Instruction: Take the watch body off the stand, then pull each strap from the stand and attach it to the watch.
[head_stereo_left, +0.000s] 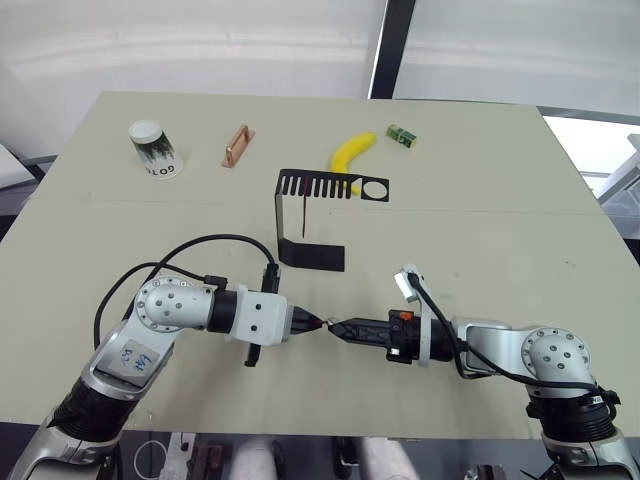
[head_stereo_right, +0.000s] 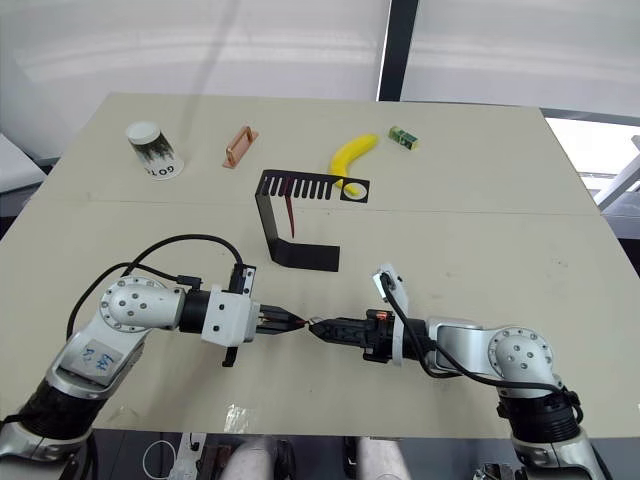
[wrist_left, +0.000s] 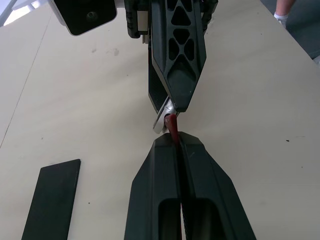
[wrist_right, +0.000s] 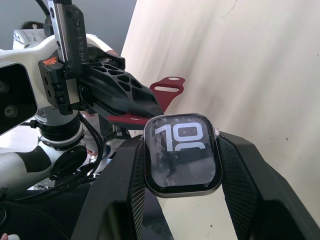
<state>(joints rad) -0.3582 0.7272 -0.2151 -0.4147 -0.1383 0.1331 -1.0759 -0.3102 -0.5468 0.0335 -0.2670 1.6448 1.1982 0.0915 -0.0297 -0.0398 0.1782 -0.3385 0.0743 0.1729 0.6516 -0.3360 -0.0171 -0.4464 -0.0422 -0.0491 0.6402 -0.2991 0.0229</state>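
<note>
Across the whole frame spreads a pale beige table (head_stereo_left: 480, 220). At its centre stands the black sheet-metal C-shaped stand (head_stereo_left: 300, 215), one dark red strap (head_stereo_right: 290, 215) hanging from its comb slots. Lower centre, the left gripper (head_stereo_left: 312, 324) is clamped on the other maroon strap (wrist_left: 172, 127), meeting the right gripper (head_stereo_left: 336, 328), whose fingers squeeze the dark rounded-square watch body (wrist_right: 182, 154). Along the upper edge lie a yellow banana (head_stereo_left: 352, 152) and a small green box (head_stereo_left: 401, 136).

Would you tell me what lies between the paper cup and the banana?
The copper clip lies on the table between the paper cup and the banana, seen in both eye views.
</note>
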